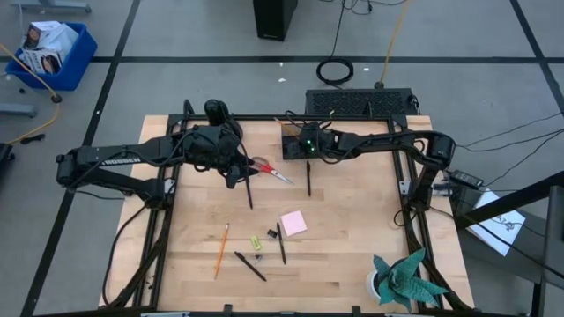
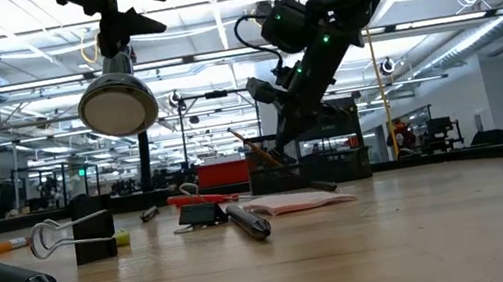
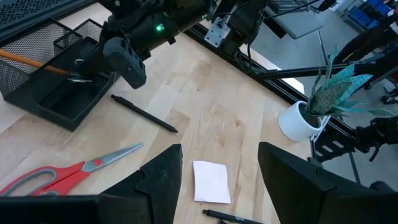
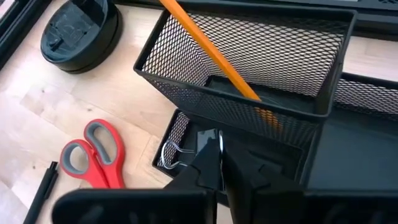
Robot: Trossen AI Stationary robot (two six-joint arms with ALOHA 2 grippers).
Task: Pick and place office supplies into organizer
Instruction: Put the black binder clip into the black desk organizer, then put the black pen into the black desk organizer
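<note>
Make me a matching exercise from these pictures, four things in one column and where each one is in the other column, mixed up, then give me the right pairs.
Things:
1. red-handled scissors
2. pink sticky-note pad
3. binder clip
4. pencil

Places:
A. leaning in the organizer's tall mesh compartment
B. flat on the table, between the two arms
C. in the right gripper, over the organizer's low tray
D. flat on the table, nearer the teal plant

Pairs: 1-B, 2-D, 3-C, 4-A

Black mesh organizer [image 4: 249, 68] holds slanted pencil [image 4: 211, 53]; red-handled scissors [image 1: 271, 170] flat alongside.
</note>
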